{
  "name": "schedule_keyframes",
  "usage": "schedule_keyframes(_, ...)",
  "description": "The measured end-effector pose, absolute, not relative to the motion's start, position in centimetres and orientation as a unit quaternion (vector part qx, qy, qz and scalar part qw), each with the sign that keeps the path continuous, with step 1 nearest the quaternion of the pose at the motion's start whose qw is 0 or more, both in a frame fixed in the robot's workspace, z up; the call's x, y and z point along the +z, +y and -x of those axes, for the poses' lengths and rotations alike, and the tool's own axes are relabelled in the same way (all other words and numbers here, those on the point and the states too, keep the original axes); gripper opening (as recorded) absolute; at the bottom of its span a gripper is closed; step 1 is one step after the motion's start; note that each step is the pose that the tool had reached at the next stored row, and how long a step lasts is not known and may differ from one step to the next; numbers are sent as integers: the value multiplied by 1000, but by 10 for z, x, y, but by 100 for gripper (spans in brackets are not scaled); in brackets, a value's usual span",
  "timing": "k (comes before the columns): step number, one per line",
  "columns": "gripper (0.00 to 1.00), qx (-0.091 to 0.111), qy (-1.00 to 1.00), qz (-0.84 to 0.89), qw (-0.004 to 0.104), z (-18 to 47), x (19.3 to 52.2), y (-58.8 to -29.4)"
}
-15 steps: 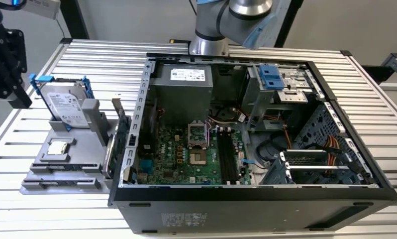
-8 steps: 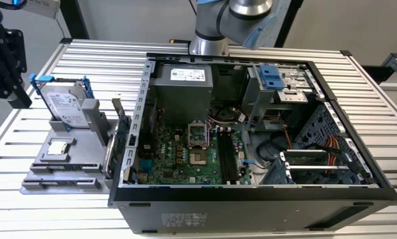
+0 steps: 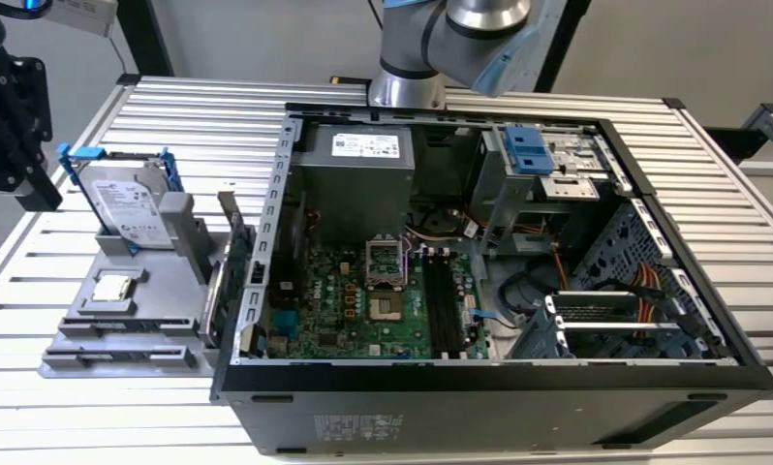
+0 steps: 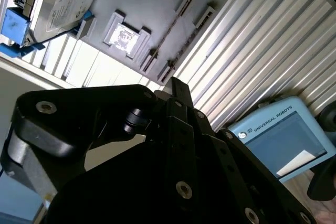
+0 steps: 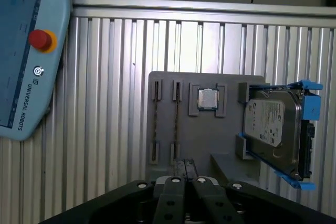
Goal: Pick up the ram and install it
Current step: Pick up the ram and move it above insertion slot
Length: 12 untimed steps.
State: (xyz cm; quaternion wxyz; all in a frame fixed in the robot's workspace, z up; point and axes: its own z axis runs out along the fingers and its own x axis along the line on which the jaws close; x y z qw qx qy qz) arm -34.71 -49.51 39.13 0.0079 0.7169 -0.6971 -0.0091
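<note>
The ram (image 5: 177, 124) stands on edge in a slot of the grey holder (image 5: 199, 145), seen as a thin dark line, with a second stick like it (image 5: 156, 124) alongside. It also appears in the second wrist view (image 4: 169, 34). My gripper (image 5: 184, 170) hangs well above the holder's near edge, fingers pressed together and shut on nothing. In the exterior view my black wrist assembly (image 3: 6, 116) hovers at the left, beside the holder (image 3: 128, 329). The motherboard's long black slots (image 3: 441, 308) lie inside the open computer case (image 3: 490, 378).
On the holder also sit a silver hard drive in a blue frame (image 3: 128, 203), a square chip (image 3: 112, 287) and a green card with a metal bracket (image 3: 238, 262). A blue teach pendant (image 5: 26, 56) reaches out past the edge of the ribbed metal table (image 5: 105, 103).
</note>
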Motion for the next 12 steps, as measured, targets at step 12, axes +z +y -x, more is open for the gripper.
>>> schedule_keyframes(12, 100, -9, -697, -717, 8, 347, 391, -495)
